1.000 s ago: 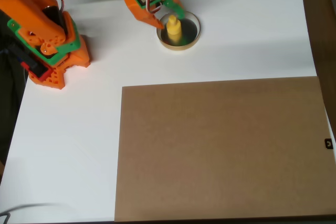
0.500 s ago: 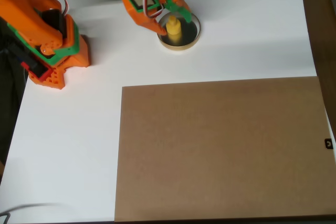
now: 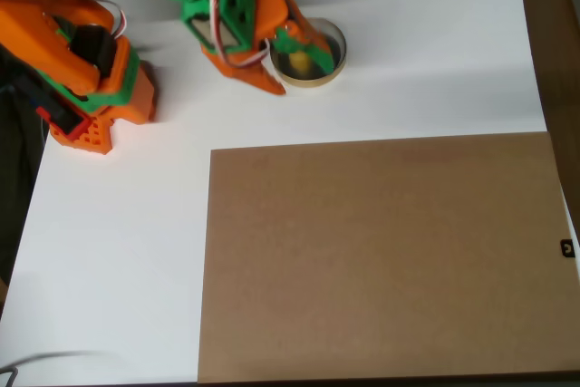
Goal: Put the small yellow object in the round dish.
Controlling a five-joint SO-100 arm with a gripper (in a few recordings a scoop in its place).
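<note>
In the overhead view the small yellow object [image 3: 297, 62] stands inside the round dish [image 3: 342, 50], a shallow dish with a tan rim and a dark inside, at the back of the white table. My orange and green gripper [image 3: 295, 75] hangs over the dish's left side and is open. Its green finger [image 3: 303, 43] crosses in front of the yellow object and hides part of it. The orange finger [image 3: 263, 79] points down onto the table just left of the dish. Nothing is held between the fingers.
A large brown cardboard sheet [image 3: 381, 256] covers the front right of the table [image 3: 118, 251]. The arm's orange and green base [image 3: 86, 88] stands at the back left. Bare white table lies left of the sheet and right of the dish.
The gripper has moved towards the front and risen towards the camera, so it looks larger. The yellow object has stayed in the dish, free of the fingers.
</note>
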